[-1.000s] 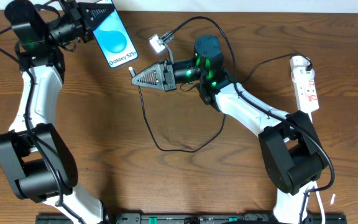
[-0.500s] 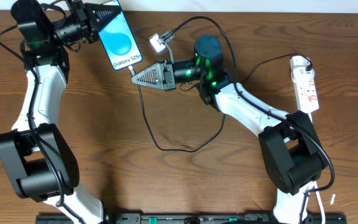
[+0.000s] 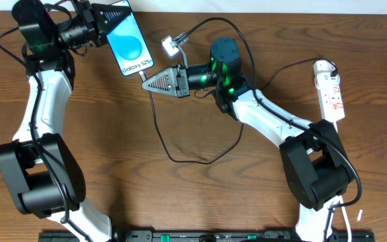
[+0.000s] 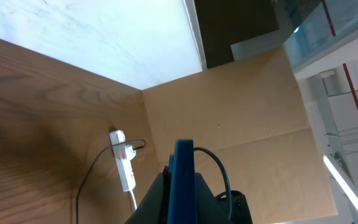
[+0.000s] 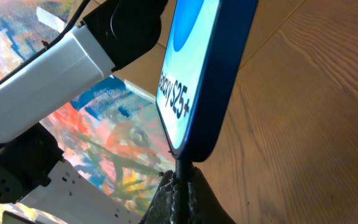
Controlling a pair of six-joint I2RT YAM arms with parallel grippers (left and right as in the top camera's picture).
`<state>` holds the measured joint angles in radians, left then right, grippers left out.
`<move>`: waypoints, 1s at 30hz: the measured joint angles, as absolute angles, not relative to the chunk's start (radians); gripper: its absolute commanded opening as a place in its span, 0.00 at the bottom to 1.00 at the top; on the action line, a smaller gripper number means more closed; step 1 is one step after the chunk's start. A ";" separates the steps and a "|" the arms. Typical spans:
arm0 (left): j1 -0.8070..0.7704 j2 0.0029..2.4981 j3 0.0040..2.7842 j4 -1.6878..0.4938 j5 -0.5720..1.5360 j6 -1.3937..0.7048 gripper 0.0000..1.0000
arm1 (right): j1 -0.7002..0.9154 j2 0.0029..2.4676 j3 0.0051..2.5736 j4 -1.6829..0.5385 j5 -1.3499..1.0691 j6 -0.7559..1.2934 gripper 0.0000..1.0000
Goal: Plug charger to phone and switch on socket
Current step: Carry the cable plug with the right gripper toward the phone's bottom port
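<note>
The right claw is pinched shut on the plug end of the charger, its jaws narrow around the thin black tip. In the right wrist view that tip meets the lower end of the phone; whether it is seated in the port cannot be told. The left claw is clamped on the phone's upper part and holds it lifted and tilted above the counter, near the far edge and toward the far left corner, blue screen up. From the right claw the charger's cable drops toward the middle of the counter, curves in a loose loop and climbs back to the right arm. The socket lies flat, well apart, by the right edge near the far right corner, its white cord trailing along that edge.
</note>
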<state>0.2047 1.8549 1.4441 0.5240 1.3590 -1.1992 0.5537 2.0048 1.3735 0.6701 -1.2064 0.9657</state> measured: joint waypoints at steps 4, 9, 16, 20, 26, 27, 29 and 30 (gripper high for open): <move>0.205 1.855 1.444 0.524 1.355 -1.197 0.07 | 0.554 2.005 1.374 0.670 -1.204 0.966 0.01; 0.205 1.855 1.444 0.524 1.340 -1.197 0.07 | 0.554 2.005 1.374 0.670 -1.200 0.966 0.01; 0.205 1.855 1.444 0.524 1.314 -1.190 0.08 | 0.554 2.005 1.374 0.671 -1.200 0.966 0.01; 0.205 1.855 1.444 0.524 1.309 -1.188 0.08 | 0.554 2.005 1.374 0.671 -1.200 0.966 0.01; 0.205 1.855 1.444 0.524 1.310 -1.188 0.07 | 0.554 2.005 1.374 0.671 -1.200 0.966 0.01; 0.205 1.855 1.444 0.524 1.310 -1.188 0.07 | 0.554 2.005 1.374 0.671 -1.200 0.966 0.01; 0.205 1.855 1.444 0.524 1.311 -1.184 0.07 | 0.554 2.005 1.374 0.671 -1.200 0.966 0.01; 0.205 1.855 1.444 0.524 1.311 -1.181 0.07 | 0.554 2.005 1.374 0.671 -1.200 0.966 0.01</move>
